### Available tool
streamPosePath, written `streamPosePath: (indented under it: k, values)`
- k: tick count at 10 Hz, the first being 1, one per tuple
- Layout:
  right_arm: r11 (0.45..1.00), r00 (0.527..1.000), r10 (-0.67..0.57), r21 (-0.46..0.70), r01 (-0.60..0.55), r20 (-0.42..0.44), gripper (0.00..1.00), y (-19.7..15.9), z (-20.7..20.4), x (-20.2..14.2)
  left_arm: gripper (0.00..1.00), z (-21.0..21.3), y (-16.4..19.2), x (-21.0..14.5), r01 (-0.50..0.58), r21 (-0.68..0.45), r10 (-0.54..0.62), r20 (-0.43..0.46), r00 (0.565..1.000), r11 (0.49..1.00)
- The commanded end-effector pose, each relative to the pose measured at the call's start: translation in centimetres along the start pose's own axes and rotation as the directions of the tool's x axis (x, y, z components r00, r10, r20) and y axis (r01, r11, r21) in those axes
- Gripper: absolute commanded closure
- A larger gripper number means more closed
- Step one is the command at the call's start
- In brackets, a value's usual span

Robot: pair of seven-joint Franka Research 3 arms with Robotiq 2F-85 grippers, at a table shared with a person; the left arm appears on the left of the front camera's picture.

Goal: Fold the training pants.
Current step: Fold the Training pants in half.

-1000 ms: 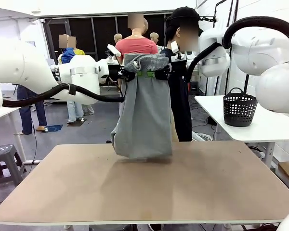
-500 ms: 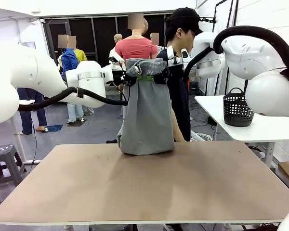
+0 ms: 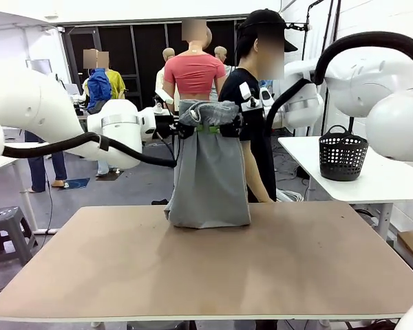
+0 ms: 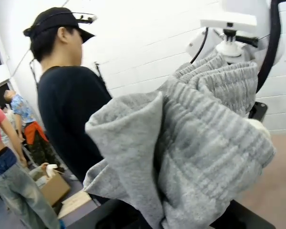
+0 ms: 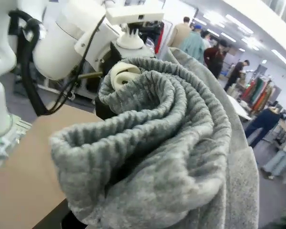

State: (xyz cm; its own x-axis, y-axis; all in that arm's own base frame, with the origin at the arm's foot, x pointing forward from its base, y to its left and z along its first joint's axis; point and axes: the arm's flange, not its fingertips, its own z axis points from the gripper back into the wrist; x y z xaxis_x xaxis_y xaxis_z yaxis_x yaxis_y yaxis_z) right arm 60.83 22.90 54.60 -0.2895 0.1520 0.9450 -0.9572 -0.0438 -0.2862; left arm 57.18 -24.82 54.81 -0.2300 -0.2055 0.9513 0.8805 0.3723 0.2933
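The light grey training pants (image 3: 208, 172) hang in the air above the far middle of the table, bunched waistband on top, their lower edge resting on the tabletop (image 3: 213, 268). My left gripper (image 3: 188, 128) and right gripper (image 3: 229, 127) meet at the top of the cloth, each shut on the gathered waistband. In the left wrist view the ribbed grey fabric (image 4: 200, 148) covers the fingers. The same rolled waistband (image 5: 152, 143) hides the fingers in the right wrist view, with the left arm's wrist (image 5: 90, 38) just behind it.
A person in a black top and cap (image 3: 255, 130) stands at the table's far edge, right behind the pants. A black basket (image 3: 342, 155) sits on a white side table at the right. Other people stand farther back.
Both grippers have come down with the pants; the hem, which hung just above the table, now rests on it and the cloth has spread slightly wider.
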Motion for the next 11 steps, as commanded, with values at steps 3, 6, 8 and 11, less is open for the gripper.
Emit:
streamPosePath:
  k: [3, 6, 8, 11]
  values:
    - [0.967, 0.963, -0.248, 0.081, 0.24, 0.102, 1.0, 7.7, 0.6, -4.7, 1.0, 3.5, -6.4, -2.3, -0.167, -0.19, 0.176, 0.03, 0.984, 0.967]
    - [0.928, 0.927, -0.364, 0.118, 0.353, 0.092, 1.0, 11.5, 0.1, -7.4, 1.0, 4.6, -9.6, -6.0, -0.294, -0.199, 0.304, 0.02, 0.952, 0.935]
    - [0.939, 0.94, -0.331, 0.124, 0.32, 0.084, 1.0, 11.1, 0.1, -8.3, 1.0, 3.4, -10.2, -6.8, -0.254, -0.224, 0.259, -0.009, 0.966, 0.941]
    - [0.939, 0.94, -0.331, 0.124, 0.32, 0.084, 1.0, 11.1, 0.1, -8.3, 1.0, 3.4, -10.2, -6.8, -0.254, -0.224, 0.259, -0.009, 0.966, 0.941]
